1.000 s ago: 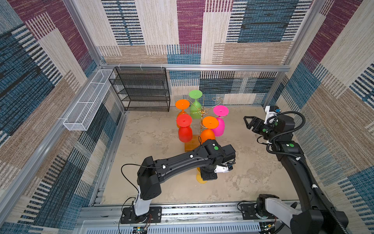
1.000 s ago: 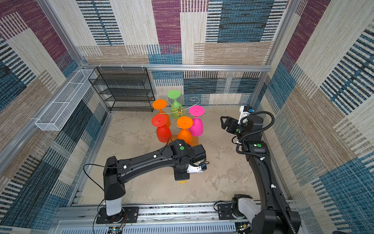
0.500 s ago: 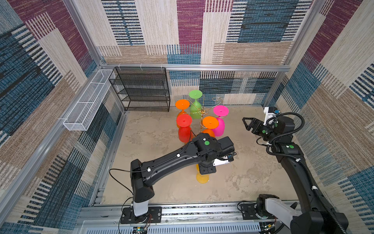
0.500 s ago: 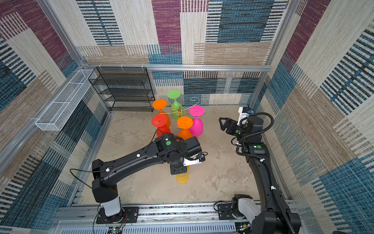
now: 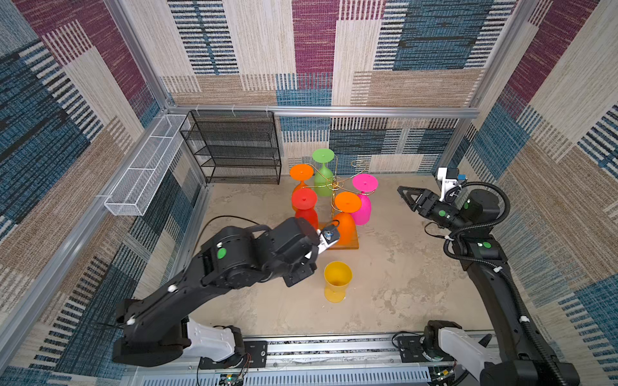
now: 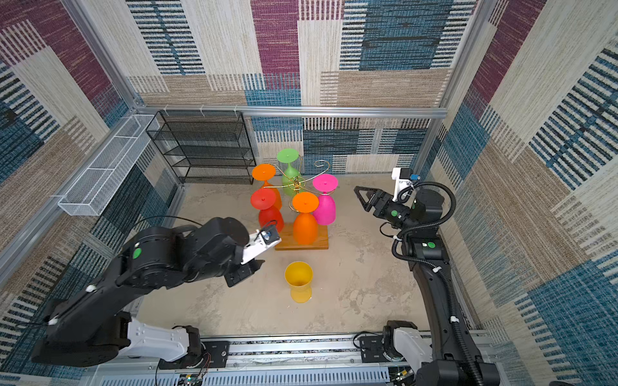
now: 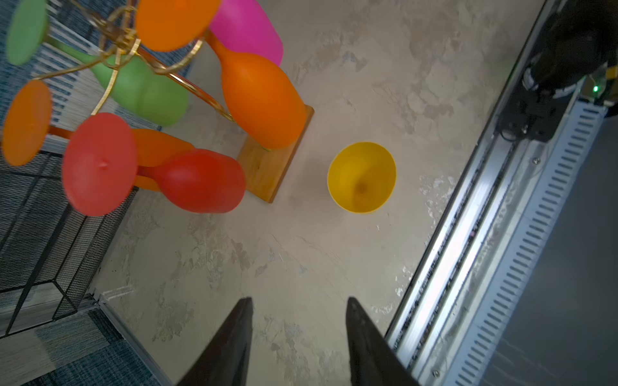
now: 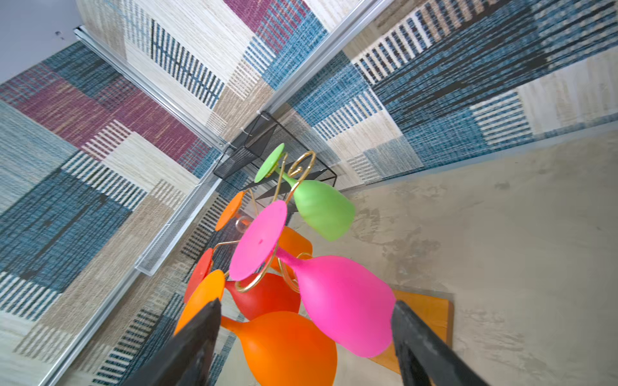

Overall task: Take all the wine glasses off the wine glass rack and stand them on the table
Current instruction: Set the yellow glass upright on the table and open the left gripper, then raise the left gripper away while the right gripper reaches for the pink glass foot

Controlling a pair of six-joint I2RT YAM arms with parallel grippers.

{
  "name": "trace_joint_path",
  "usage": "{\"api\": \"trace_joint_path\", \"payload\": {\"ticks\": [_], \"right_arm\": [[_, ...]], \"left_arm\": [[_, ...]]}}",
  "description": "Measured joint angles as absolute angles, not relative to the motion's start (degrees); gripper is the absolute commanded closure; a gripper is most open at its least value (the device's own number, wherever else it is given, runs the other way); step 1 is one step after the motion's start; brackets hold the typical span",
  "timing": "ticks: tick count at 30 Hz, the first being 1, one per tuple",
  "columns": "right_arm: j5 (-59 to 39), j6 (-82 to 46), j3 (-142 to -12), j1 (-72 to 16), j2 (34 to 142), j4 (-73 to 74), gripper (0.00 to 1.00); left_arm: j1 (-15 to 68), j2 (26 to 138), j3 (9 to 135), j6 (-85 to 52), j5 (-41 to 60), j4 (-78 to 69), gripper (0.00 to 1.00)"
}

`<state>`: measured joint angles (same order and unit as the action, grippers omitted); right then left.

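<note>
The gold wine glass rack (image 5: 334,184) (image 6: 296,182) stands on its wood base (image 5: 349,245) at the middle back. Upside down on its arms hang a green glass (image 5: 323,182), a red one (image 5: 306,209), a pink one (image 5: 363,209) (image 8: 344,300) and two orange ones (image 5: 346,225). A yellow wine glass (image 5: 337,277) (image 6: 298,277) (image 7: 361,177) stands upright on the floor in front of the base. My left gripper (image 7: 297,300) (image 5: 299,275) is open and empty, just left of the yellow glass. My right gripper (image 8: 306,301) (image 5: 403,194) is open, right of the pink glass and apart from it.
A black mesh shelf unit (image 5: 234,147) stands at the back left against the wall. A long white wire basket (image 5: 143,167) hangs on the left wall. The aluminium rail (image 5: 334,347) with both arm bases runs along the front edge.
My left gripper has opened off the yellow glass and drawn back to the left, leaving it standing. My right gripper has edged slightly toward the rack.
</note>
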<state>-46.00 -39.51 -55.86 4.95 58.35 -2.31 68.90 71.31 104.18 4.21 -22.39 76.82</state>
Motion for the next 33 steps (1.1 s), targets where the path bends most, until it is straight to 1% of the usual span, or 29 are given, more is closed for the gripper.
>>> {"api": "trace_joint_path", "payload": {"ticks": [4, 7, 13, 17, 25, 33], "right_arm": [[-49.21, -43.75, -54.83, 4.91, 59.83, 2.31, 0.22], [-50.17, -46.13, -54.46, 4.51, 60.99, 4.62, 0.24], [-50.33, -47.29, -56.82, 0.38, 64.23, 7.14, 0.30], [-48.93, -47.27, -58.92, -3.07, 67.64, 8.12, 0.33], [-47.35, -47.24, -61.01, -4.91, 71.88, 8.45, 0.38], [-46.68, -47.27, -63.20, -6.37, 74.24, 9.19, 0.48]], "left_arm": [[68.88, 59.02, 93.80, 3.07, -29.34, 65.04, 0.33], [68.75, 52.56, 87.18, 2.96, -34.89, 56.45, 0.24], [68.20, 48.58, 80.88, 2.98, -46.46, 44.66, 0.23], [67.00, 47.13, 77.45, 3.01, -50.41, 39.83, 0.23], [65.36, 42.35, 73.69, 3.01, -52.18, 34.39, 0.25], [64.69, 43.03, 73.17, 3.22, -51.81, 32.80, 0.25]]}}
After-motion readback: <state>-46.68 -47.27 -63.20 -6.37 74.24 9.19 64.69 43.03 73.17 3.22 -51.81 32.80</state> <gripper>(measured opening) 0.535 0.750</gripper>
